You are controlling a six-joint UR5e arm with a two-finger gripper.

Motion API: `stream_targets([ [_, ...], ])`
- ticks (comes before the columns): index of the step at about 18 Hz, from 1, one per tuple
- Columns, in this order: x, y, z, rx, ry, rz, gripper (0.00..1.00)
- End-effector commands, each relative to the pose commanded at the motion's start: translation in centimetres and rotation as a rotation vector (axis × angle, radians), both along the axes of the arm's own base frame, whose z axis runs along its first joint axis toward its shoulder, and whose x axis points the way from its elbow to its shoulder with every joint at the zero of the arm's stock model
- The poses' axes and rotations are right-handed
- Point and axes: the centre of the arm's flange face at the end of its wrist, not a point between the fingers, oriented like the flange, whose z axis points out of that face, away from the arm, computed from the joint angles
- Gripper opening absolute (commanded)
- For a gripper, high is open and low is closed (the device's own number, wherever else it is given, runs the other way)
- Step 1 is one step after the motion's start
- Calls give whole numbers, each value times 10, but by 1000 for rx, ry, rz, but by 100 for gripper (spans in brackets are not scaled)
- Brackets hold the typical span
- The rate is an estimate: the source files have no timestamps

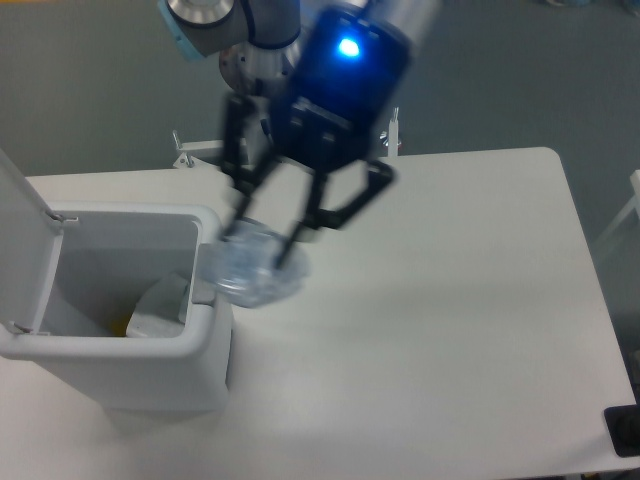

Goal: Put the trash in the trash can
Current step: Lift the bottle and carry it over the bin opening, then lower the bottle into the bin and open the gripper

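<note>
My gripper (262,243) is shut on the clear blue-tinted plastic bottle (248,271) and holds it in the air, blurred by motion, at the trash can's right rim. The trash can (120,375) is a white boxy bin at the left of the table, its lid (18,215) swung open to the left. Inside it lies the whitish wrapper sheet (160,305), leaning against the right wall. The bottle overlaps the bin's grey front tab (204,290) in this view.
The arm's base column (272,95) stands at the back edge of the table. A small dark object (625,430) sits at the table's front right corner. The white table (450,330) extends to the right of the bin.
</note>
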Motion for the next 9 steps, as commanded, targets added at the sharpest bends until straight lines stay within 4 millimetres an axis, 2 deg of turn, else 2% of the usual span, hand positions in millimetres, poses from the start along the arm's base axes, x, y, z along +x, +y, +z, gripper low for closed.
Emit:
stream_targets([
  [4,39,22,-18,-25,-24,-75,23],
  [9,63,32,-61,-39,-32,-120,23],
])
